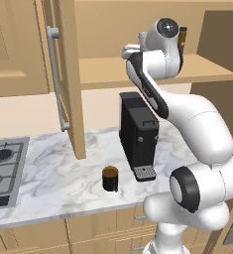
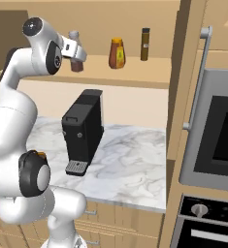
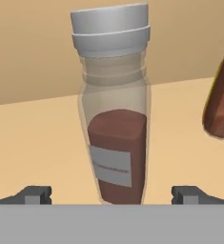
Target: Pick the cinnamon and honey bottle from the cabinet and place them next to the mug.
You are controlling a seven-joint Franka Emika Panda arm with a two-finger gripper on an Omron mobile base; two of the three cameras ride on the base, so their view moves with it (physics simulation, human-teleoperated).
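The cinnamon (image 3: pixel 116 143), a clear jar with a grey cap and reddish-brown powder, stands upright on the cabinet shelf (image 2: pixel 135 73). My gripper (image 3: pixel 113 195) is open, with one fingertip on each side of the jar's base and a wide gap to the glass on both sides. In the right base view the gripper (image 2: pixel 78 57) is right at the cinnamon (image 2: pixel 75 38). The honey bottle (image 2: pixel 117 53) stands a little to the jar's right and shows at the hand view's edge (image 3: pixel 221 100). On the counter the mug (image 1: pixel 110 178) sits in front of the coffee machine, to its left.
A thin dark bottle (image 2: pixel 145 44) stands further right on the shelf. The black coffee machine (image 1: pixel 138 136) stands below the shelf. The cabinet door (image 1: pixel 68 74) hangs open with its bar handle (image 1: pixel 56 79). A stove (image 1: pixel 1 168) is at the left, an oven (image 2: pixel 217 135) at the right.
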